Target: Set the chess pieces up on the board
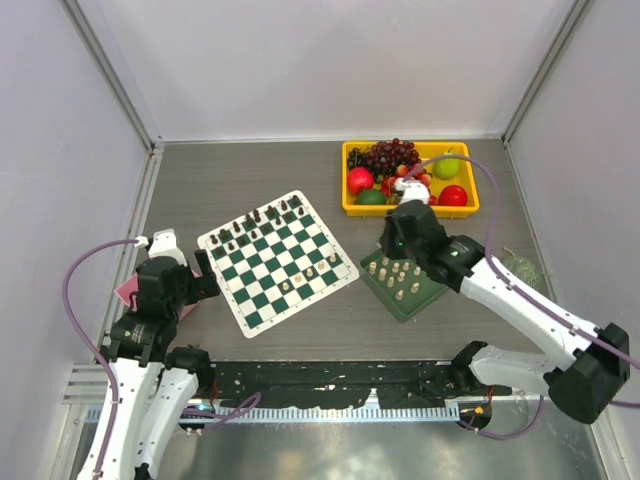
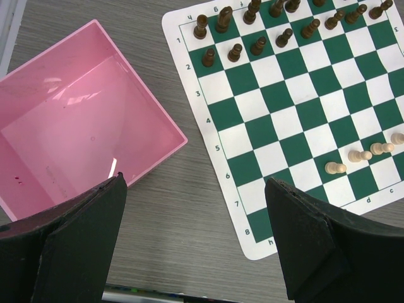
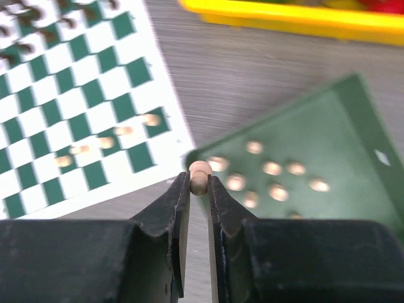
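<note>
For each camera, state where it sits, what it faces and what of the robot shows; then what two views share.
Top external: above, behind the arms, looking down on the table; both arms show.
Left wrist: over the pink box and board; open left gripper shows.
Right wrist: over the green tray; right gripper shut on a chess piece.
Shared: both wrist views see the board.

A grey wood-grained worktop point(image 1: 250, 170) stands enclosed on three sides by plain pale walls point(image 1: 330, 60), with slim metal posts point(image 1: 113, 75) at the back corners and an aluminium rail point(image 1: 85, 385) along its near edge, all evenly lit.
</note>
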Controlling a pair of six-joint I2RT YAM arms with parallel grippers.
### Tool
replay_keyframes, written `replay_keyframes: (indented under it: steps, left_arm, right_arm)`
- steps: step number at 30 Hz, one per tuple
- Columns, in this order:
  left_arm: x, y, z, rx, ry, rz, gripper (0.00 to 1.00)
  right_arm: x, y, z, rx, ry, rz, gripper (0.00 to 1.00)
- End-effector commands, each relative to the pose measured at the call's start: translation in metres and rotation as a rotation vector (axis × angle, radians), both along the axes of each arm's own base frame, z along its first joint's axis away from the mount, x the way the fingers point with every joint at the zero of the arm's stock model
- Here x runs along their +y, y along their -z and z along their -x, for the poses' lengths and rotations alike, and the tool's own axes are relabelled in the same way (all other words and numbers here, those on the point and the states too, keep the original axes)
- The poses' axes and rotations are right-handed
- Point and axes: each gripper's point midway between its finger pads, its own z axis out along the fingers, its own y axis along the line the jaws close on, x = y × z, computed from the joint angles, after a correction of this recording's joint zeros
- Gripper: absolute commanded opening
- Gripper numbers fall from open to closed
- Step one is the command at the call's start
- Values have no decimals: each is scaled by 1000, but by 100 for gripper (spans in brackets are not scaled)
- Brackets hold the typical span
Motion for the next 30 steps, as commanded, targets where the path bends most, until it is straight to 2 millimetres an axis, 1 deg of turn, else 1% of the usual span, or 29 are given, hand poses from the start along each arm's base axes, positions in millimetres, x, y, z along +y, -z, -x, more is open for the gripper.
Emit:
replay_keyframes:
  steps: [1, 2, 3, 4, 5, 6, 7, 8, 9, 10, 11, 12, 13, 14, 15, 16, 17, 18, 19, 20, 21, 22, 30]
  left_arm:
    - [3, -19, -5, -69, -21, 2, 99]
    - [5, -21, -4, -76, -30, -3, 99]
    - [7, -22, -4, -79, -36, -7, 99]
    - [8, -23, -3, -88, -45, -7, 99]
    - [10, -24, -2, -93, -53, -10, 99]
    - [11, -26, -1, -100, -62, -13, 99]
    - [13, -27, -1, -106, -72, -16, 99]
    - [15, -27, 0, -111, -80, -19, 99]
    - [16, -29, 0, -122, -89, -17, 99]
    - [17, -30, 1, -127, -97, -19, 99]
    - [19, -31, 2, -134, -103, -20, 99]
    - [19, -31, 2, -134, -106, -20, 99]
    - [19, -31, 3, -138, -108, -19, 99]
    - [19, -32, 2, -141, -109, -17, 99]
    - [19, -32, 3, -142, -109, -17, 99]
    - [19, -33, 2, -145, -109, -17, 99]
    - [19, -32, 2, -144, -108, -16, 99]
    - [19, -32, 2, -142, -108, -16, 99]
    - [18, -32, 2, -142, -105, -15, 99]
    - [18, -32, 2, -139, -103, -16, 99]
    - [18, -30, 2, -134, -101, -15, 99]
    - [17, -30, 2, -132, -97, -15, 99]
    - [16, -31, 2, -134, -93, -13, 99]
  right_arm:
    - [74, -29, -1, -57, -119, -53, 12]
    - [96, -33, 6, -65, -175, -68, 11]
    - [117, -29, 5, -51, -208, -64, 11]
    - [140, -40, 10, -64, -257, -88, 11]
    - [157, -25, 13, -36, -286, -62, 11]
    - [178, -36, 20, -55, -330, -85, 11]
    - [191, -19, 20, -25, -350, -53, 11]
    - [210, -27, 29, -32, -397, -67, 11]
    - [221, -13, 28, -11, -411, -38, 11]
    - [235, -17, 35, -10, -444, -48, 11]
    - [245, -2, 36, 15, -461, -24, 11]
    - [257, -5, 42, 16, -491, -32, 11]
    - [265, 9, 43, 41, -499, -11, 11]
    - [274, 8, 48, 53, -522, -9, 11]
    - [281, 24, 51, 81, -539, 18, 11]
    - [287, 22, 54, 84, -555, 17, 11]
    - [291, 33, 56, 101, -567, 31, 11]
    - [298, 31, 59, 97, -581, 24, 11]
    - [300, 41, 59, 112, -582, 39, 11]
    - [303, 41, 61, 115, -589, 39, 11]
    - [305, 48, 62, 127, -594, 50, 11]
    - [306, 54, 62, 141, -592, 62, 11]
    - [309, 83, 64, 189, -598, 103, 11]
